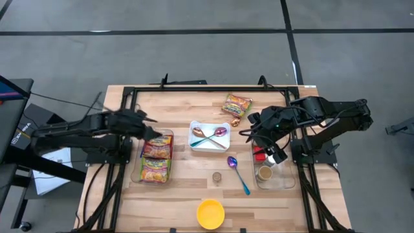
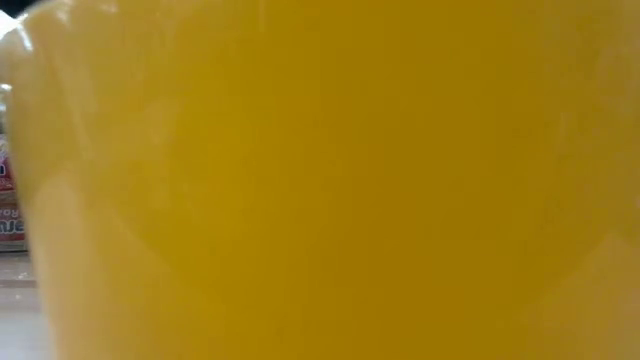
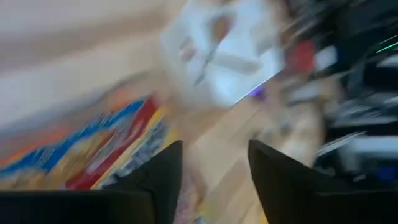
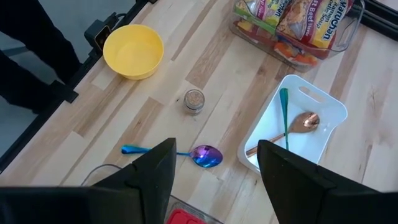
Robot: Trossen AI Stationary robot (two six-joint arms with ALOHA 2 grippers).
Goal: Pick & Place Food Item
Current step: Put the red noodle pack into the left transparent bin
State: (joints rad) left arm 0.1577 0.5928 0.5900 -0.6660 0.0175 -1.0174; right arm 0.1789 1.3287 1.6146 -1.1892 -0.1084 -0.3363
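Two noodle packets [image 1: 156, 158] lie flat in a clear bin [image 1: 136, 169] at the table's left; they also show in the right wrist view [image 4: 305, 25]. Another packet [image 1: 237, 105] lies on the bare wood at the far middle. My left gripper [image 1: 150, 129] is open and empty above the bin's far end; its wrist view [image 3: 214, 180] is blurred, with the packets [image 3: 93, 152] beside the fingers. My right gripper [image 1: 253, 133] is open and empty, hovering right of the white tray [image 1: 194, 144]; in its wrist view [image 4: 214, 180] it is above the iridescent spoon [image 4: 202, 155].
The white tray [image 4: 323, 112] holds a copper spoon and a green-handled spoon. A small jar [image 1: 217, 176], the iridescent spoon [image 1: 238, 173] and a yellow bowl [image 1: 211, 213] stand near the front; the bowl [image 2: 320, 180] fills the low view. A clear bin [image 1: 284, 181] at right holds a cup and a red item.
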